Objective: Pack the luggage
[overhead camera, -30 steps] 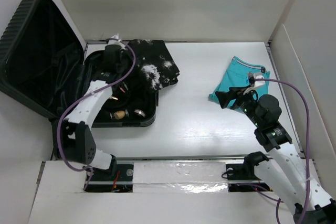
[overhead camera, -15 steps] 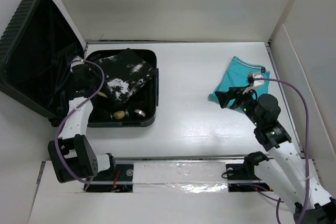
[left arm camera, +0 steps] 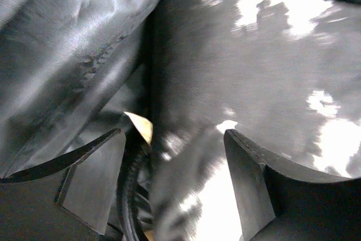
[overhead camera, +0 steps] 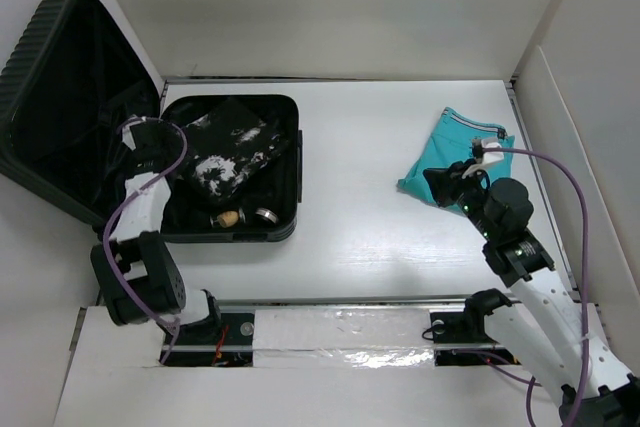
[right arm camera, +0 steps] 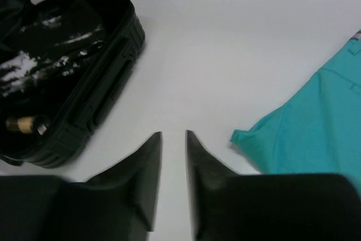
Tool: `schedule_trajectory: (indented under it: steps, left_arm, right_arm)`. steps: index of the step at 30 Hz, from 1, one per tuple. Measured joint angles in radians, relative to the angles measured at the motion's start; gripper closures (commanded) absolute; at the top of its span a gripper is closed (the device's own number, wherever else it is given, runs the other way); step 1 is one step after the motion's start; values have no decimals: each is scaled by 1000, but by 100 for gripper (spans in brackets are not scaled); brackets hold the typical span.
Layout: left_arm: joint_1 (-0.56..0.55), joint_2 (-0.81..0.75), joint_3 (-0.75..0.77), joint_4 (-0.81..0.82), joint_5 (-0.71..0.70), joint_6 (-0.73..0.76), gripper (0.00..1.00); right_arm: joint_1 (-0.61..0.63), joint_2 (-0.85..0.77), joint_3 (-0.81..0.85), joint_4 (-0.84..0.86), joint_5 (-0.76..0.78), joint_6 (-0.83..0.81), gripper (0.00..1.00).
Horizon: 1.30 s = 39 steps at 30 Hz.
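The suitcase [overhead camera: 292, 187] lies open at the left rear of the desk [overhead camera: 370, 217]. Its ribbed base sits flat and its lid [overhead camera: 60, 97] leans back toward the left wall. Inside the base lies a black cloth with white patches [overhead camera: 225, 147], spread over most of the lining. 2 small things sit near the front wall, a tan-capped bottle [overhead camera: 229, 216] and a ring-shaped piece [overhead camera: 265, 214].

The left fingers [overhead camera: 141, 144] hang over the left part of the base, beside the edge of the black cloth. In the left wrist view they stand wide apart and grip nothing, with the patterned cloth and the shiny lining beyond them.

The right fingers [overhead camera: 440, 185] hover high over the desk at the near left corner of a folded teal cloth [overhead camera: 465, 142], well apart from the suitcase. They are nearly together with only a narrow gap. Bare desk shows through the gap and the teal corner lies just to its right, so they hold nothing.
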Motion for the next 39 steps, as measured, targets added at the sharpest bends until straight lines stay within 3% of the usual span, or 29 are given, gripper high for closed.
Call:
schedule_trajectory:
  steps: [4,6,7,8,10,11,13,14,17,21,23,24,25,26,28,32,39]
  left_arm:
    - [-40,-163,-16,7,-5,-8,32]
    - [-91,-276,-30,40,-2,-8,35]
    - [-119,-335,-41,59,0,-8,37]
    - [-150,-389,-51,74,5,-8,45]
    - [-214,-477,-72,115,29,-11,68]
    - [-241,-509,-82,135,50,-11,80]
    - [-274,-540,-108,182,101,-22,94]
    - [-291,-547,-127,207,126,-37,100]
    - [-388,-525,-181,285,147,-83,100]
    - [-795,-329,-150,380,47,-103,100]
    - [-989,-177,-77,394,-4,-86,95]
    - [-1075,-109,-40,399,-61,-74,84]
    - [-1137,-53,-9,404,-72,-67,84]
    - [-1187,-6,14,415,-89,-59,72]
    - [-1244,49,26,445,-97,-47,67]
    - [-1268,100,20,487,-91,-49,66]
    - [-1321,97,-75,580,-129,-48,65]
  right_arm:
    - [0,35,0,2,45,10,91]
    - [0,68,0,5,76,16,79]
    - [0,89,0,6,92,21,73]
    - [0,109,-2,10,109,25,57]
    - [0,157,-6,23,149,37,40]
    - [0,180,-11,29,172,43,26]
    - [0,226,-16,29,220,62,15]
    - [-2,248,-16,31,247,71,2]
    - [-37,297,-29,47,319,110,0]
    - [-208,365,-63,92,369,175,0]
    - [-330,402,-73,95,377,211,0]
    - [-398,417,-79,102,369,229,0]
    - [-442,425,-84,105,366,244,0]
    - [-507,436,-92,114,355,258,0]
    - [-619,457,-101,132,332,289,0]
    - [-764,523,-105,176,253,330,0]
    - [-865,783,-79,299,-42,389,2]
